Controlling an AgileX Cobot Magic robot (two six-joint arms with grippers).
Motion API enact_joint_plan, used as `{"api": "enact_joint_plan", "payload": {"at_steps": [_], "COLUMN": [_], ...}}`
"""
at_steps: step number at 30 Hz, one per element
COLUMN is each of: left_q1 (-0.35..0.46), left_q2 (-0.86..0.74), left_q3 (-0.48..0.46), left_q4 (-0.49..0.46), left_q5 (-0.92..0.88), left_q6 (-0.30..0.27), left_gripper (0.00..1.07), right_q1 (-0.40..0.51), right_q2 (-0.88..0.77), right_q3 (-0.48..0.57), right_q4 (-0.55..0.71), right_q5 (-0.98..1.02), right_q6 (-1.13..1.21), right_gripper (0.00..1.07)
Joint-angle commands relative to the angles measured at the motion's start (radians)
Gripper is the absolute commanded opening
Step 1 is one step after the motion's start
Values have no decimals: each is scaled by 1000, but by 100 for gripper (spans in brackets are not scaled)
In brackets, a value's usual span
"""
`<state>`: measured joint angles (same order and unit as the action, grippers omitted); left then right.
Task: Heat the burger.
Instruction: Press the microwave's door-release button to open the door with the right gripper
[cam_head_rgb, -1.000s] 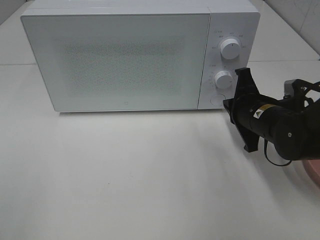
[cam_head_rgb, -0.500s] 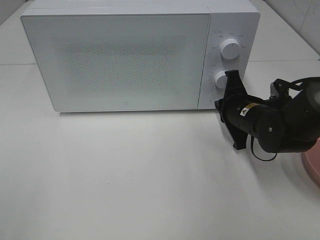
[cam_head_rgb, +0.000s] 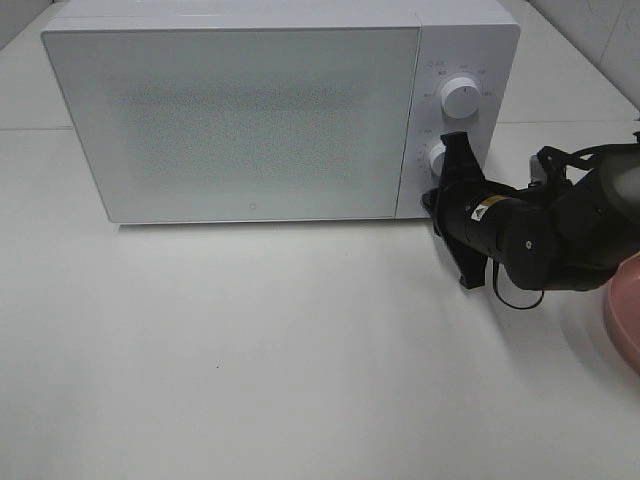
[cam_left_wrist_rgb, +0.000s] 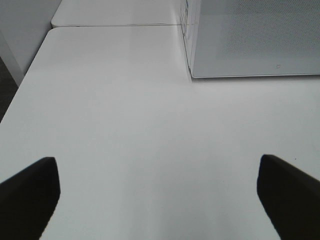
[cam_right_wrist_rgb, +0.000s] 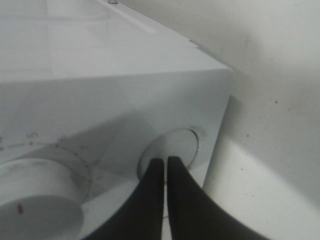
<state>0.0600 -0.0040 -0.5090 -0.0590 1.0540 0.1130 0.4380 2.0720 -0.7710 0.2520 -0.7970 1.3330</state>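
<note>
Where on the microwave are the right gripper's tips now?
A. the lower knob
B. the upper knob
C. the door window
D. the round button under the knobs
D: the right wrist view shows the shut right gripper with its tips on the round button, beside the lower knob.

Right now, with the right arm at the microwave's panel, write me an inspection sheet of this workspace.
Surface: white table, a few tiny dark specks.
Job's things: burger, nothing seen; white microwave, door closed.
Clutter: pink plate, cut off at the right edge.
Grippers: right gripper, fingers shut, tips at the round button below the lower dial, contact unclear; left gripper open over the table, holding nothing.
Cables: black cable looping under the right arm.
Surroundings: tiled wall at back right.
</note>
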Motion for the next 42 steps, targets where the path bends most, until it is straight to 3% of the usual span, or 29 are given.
{"api": "enact_joint_plan", "payload": {"at_steps": [1,22,42], "left_q1": [-6,-6,-6], "left_q2": [-18,-18,-18], "left_q3": [3,3,3], "left_q4": [-4,-4,-4], "left_q5": [-8,-8,-8], "left_q6": [1,1,1], "left_gripper": [105,105,105], "right_q1": [-11,-27,-38], "right_q2": [-1,16,23], "right_q3": [-16,-16,-86], "right_q4": [0,-14,-13], "right_q5": [-23,-88,-138], "right_q6": [-15,-13,-26], "right_gripper": [0,0,0]}}
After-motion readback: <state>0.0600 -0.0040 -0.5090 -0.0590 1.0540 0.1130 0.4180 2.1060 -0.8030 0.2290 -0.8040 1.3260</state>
